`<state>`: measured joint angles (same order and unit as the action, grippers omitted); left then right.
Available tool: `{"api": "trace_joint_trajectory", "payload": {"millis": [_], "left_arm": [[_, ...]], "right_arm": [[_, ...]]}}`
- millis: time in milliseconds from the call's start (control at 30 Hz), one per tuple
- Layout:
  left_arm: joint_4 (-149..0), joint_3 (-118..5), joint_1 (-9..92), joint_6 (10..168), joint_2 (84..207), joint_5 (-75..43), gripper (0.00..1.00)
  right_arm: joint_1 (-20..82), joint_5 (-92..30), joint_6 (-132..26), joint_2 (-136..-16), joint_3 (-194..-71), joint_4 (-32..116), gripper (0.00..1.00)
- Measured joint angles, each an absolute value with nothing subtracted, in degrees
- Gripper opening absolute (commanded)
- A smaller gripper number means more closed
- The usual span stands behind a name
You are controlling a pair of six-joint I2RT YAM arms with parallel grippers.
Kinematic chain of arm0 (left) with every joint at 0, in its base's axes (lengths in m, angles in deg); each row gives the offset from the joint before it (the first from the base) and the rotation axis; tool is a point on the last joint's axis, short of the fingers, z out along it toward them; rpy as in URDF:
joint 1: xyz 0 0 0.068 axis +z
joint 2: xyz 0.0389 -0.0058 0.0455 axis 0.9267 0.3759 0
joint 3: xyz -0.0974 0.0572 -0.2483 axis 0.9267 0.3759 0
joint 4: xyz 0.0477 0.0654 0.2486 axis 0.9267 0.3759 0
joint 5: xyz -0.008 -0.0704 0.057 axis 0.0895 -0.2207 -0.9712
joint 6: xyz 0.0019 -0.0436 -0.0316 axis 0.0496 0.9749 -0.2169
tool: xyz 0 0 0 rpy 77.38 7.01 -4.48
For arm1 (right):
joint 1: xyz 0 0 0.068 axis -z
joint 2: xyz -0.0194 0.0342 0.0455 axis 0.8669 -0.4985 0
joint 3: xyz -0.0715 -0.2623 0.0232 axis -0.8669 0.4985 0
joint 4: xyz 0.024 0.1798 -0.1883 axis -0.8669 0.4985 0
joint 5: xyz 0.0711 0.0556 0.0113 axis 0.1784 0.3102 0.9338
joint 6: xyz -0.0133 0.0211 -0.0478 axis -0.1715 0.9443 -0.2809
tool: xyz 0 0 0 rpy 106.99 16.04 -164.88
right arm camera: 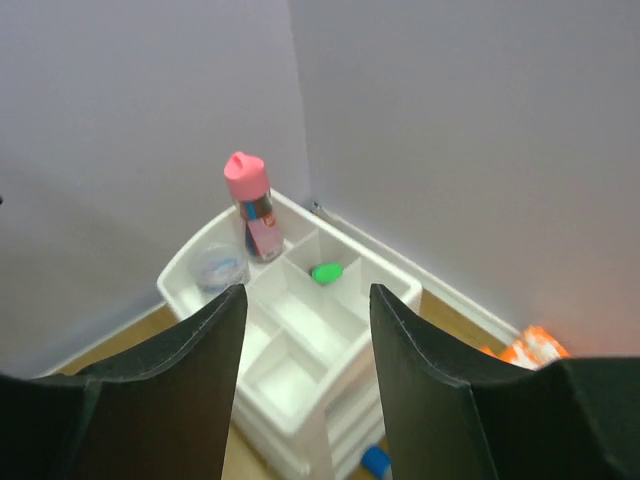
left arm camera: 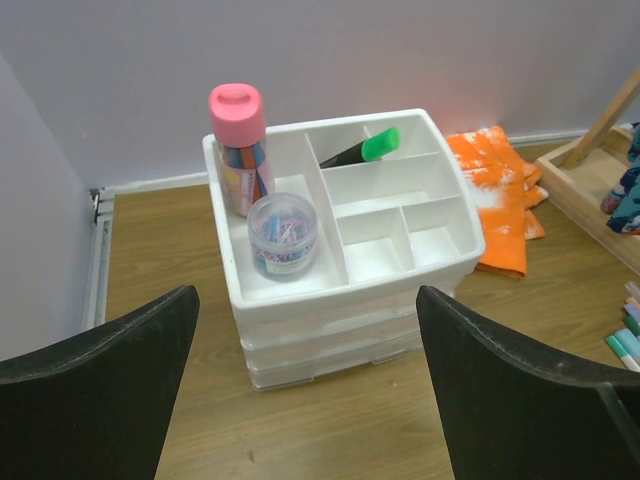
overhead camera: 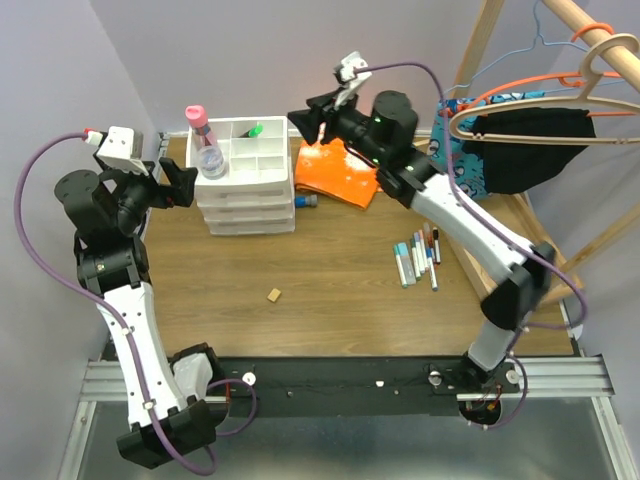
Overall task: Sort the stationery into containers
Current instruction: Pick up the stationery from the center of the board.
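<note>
Wooden table (overhead camera: 340,280), drawer unit (left arm camera: 458,250) holding marker (left arm camera: 362,150), bottle (left arm camera: 240,140)

I'm looking at the white three-drawer unit (overhead camera: 250,212), which is sitting at the back left of the table (overhead camera: 330,285) with its drawers shut. The clear pink-capped bottle (overhead camera: 207,150) is standing upright in the top tray's left compartment. The black green-capped marker (overhead camera: 254,130) is lying slanted in a back compartment. The blue-capped tube (overhead camera: 306,203) is lying just right of the unit. The slim white pens (overhead camera: 418,258) are lying side by side, well off to the right.
</note>
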<state>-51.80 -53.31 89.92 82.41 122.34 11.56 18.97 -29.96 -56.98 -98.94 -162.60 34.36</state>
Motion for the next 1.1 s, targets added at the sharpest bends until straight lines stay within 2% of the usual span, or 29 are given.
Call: {"api": "trace_joint_trajectory", "payload": {"millis": [200,333,467,667,1100], "left_arm": [[-44.96,-57.82,87.78,76.73,121.77,13.55,0.99],[-38.43,-59.65,86.16,71.88,120.41,13.86,0.99],[-34.52,-59.96,85.92,68.86,118.79,14.38,0.99],[-33.97,-60.33,82.60,69.97,120.43,15.39,0.99],[-36.46,-55.80,78.47,73.01,121.57,15.39,0.99]], "right_arm": [[18.84,-34.31,-57.72,-81.59,-147.04,50.16,0.61],[19.21,-38.74,-57.79,-78.33,-133.95,61.04,0.64],[23.65,-39.27,-53.07,-78.18,-124.57,69.90,0.59],[33.84,-38.66,-46.38,-78.22,-121.47,74.38,0.55],[34.51,-39.27,-46.97,-85.74,-118.52,73.66,0.51]]}}
